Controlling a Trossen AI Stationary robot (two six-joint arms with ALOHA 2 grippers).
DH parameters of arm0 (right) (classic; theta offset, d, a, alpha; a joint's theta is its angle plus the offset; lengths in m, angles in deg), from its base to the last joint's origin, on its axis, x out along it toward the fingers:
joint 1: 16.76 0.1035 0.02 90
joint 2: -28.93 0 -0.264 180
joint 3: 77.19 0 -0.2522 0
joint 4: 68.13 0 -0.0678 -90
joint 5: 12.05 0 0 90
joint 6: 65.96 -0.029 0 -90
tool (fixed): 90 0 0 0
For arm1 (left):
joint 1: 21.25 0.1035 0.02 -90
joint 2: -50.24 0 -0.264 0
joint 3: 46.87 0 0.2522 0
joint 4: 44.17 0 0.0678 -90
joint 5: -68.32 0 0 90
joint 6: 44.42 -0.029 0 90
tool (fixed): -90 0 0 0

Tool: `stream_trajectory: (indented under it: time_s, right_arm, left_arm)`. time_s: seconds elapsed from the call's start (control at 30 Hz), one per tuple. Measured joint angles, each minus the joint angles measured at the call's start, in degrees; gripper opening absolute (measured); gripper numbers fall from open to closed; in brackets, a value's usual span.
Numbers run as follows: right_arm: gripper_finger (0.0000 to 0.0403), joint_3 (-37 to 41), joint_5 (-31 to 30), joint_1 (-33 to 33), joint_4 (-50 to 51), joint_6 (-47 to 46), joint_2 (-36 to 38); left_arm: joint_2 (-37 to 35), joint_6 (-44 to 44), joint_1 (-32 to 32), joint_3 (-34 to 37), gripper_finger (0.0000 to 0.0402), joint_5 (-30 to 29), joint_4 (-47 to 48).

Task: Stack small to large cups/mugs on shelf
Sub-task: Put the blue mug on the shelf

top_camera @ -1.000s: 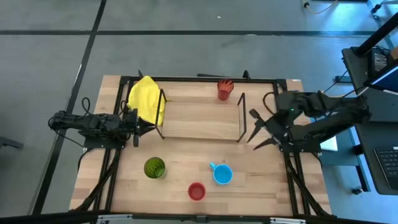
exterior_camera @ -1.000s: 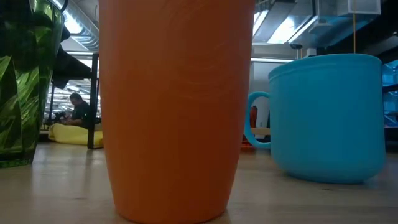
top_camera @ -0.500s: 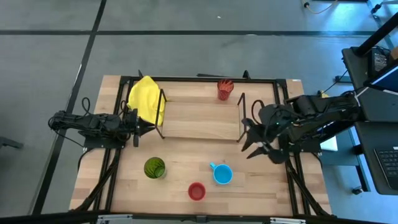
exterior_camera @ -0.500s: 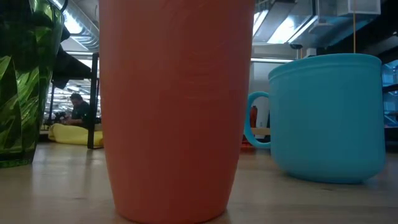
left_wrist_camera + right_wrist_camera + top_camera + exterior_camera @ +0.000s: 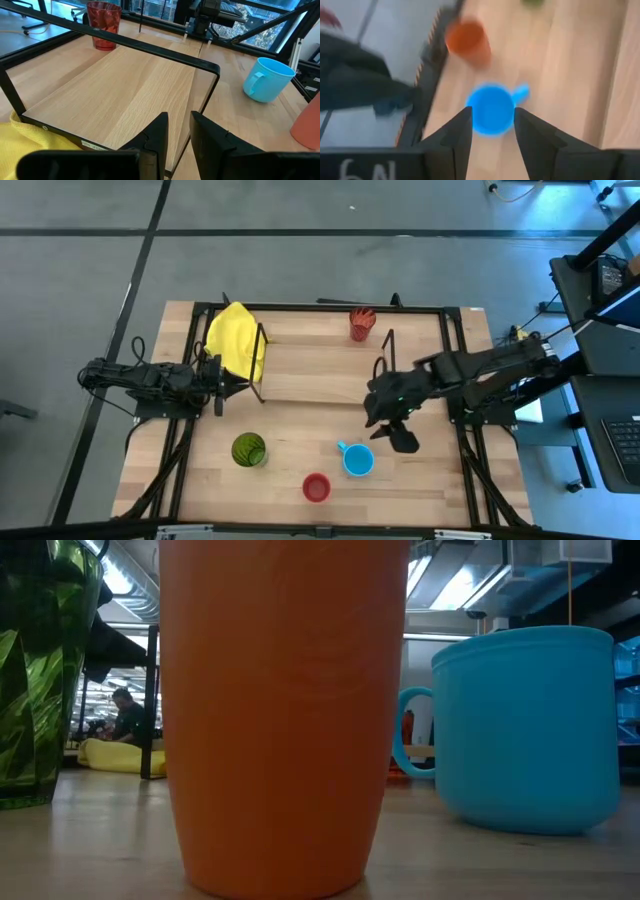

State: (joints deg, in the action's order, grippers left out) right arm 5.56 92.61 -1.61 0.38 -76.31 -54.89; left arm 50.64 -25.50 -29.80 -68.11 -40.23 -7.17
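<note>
Jaws spread above blue mug (image 5: pixel 492 110)

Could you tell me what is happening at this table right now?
The right arm reaches over the wooden table, its open tool above the light blue mug with a handle, holding nothing. The left tool waits, open, at the left end of the light wooden shelf. No cup is on the shelf: the short red cup and green translucent tumbler stand on the table, and the orange-red translucent tumbler stands behind the shelf.
</note>
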Motion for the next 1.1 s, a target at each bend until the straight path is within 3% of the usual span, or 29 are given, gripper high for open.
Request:
stream_trajectory:
  time_s: [0.13,0.3,0.5,0.77,0.9,1.1]
  right_arm:
    - [0.0147,2.6,0.0,0.0,7.4,-3.4,-1.7]
    - [0.0147,7.8,3.4,1.8,4.1,-12.2,-1.8]
    - [0.0147,13.5,11.9,4.3,-12.9,-22.0,-1.8]
    - [0.0147,18.1,11.3,6.3,-36.8,-40.2,-1.8]
    - [0.0147,18.2,9.9,6.4,-45.6,-45.0,-1.8]
    - [0.0147,15.4,-5.6,7.6,-65.2,-41.9,-1.7]
  left_arm:
    - [0.0,0.0,0.0,0.0,0.0075,0.0,0.0]
    - [0.0,0.0,0.0,0.0,0.0075,0.0,0.0]
    - [0.0,0.0,0.0,0.0,0.0075,0.0,0.0]
    - [0.0,0.0,0.0,0.0,0.0075,0.0,0.0]
    - [0.0,0.0,0.0,0.0,0.0075,0.0,0.0]
    - [0.0,0.0,0.0,0.0,0.0075,0.0,0.0]
